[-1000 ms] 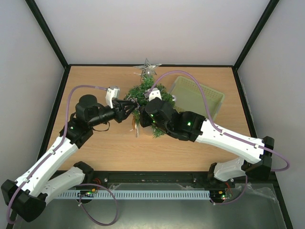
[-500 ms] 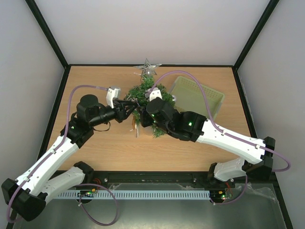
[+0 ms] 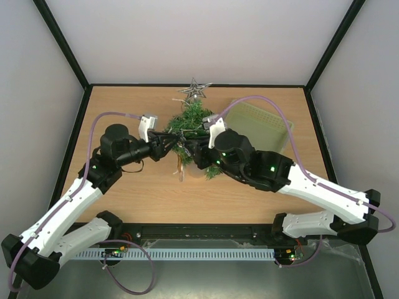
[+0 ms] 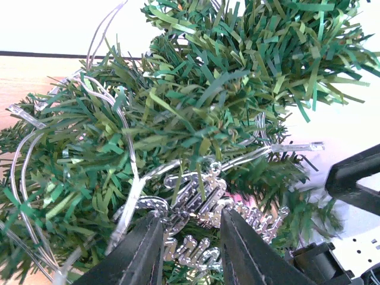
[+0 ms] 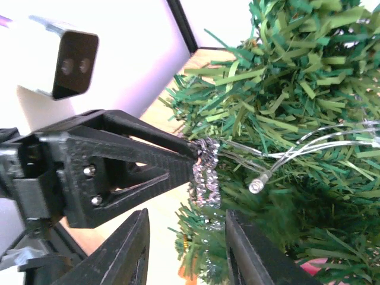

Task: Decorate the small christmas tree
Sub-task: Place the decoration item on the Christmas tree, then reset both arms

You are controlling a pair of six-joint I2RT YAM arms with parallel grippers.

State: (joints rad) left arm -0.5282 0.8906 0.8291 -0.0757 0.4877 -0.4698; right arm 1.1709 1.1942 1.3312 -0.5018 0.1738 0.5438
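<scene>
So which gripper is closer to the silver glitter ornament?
Left. The left gripper is pinching the ornament at the tree; the right gripper is open just beside it.

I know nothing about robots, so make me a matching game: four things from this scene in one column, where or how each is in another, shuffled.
Things: 1 silver star; 2 pale green basket; 3 glittery silver ornament; 4 right gripper.
States: A jaws apart, holding nothing; B pinched by the left gripper; C at the tip of the small christmas tree; D just right of the tree.
Pairs: 1-C, 2-D, 3-B, 4-A.
</scene>
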